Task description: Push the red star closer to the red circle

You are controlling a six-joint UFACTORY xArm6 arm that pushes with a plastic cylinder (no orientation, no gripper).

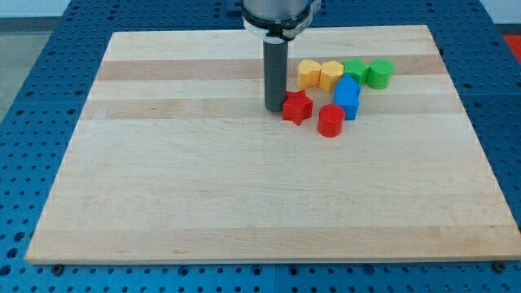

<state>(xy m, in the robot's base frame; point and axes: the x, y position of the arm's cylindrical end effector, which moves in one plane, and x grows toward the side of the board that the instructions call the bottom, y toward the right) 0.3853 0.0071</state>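
Nearest, lower right of the cluster: red circle (330,120). Red star (297,107) sits just upper left of it. Rod's tip (274,108) touches the star's left side, placed to shove rightward; no jaws fitted.

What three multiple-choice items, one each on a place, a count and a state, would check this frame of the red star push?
1. Where is my tip relative to the red star?
A. at its left edge in the view
B. at the view's bottom
C. to the right of the green blocks

2. How many yellow blocks are on the board?
A. none
B. two
C. four

3. How do the red star and the red circle stand?
A. stacked
B. at opposite board edges
C. close, a small gap between them

Answers:
1 A, the rod's end sits against the star's left side.
2 B, two yellow blocks lie side by side.
3 C, a sliver of wood shows between them.
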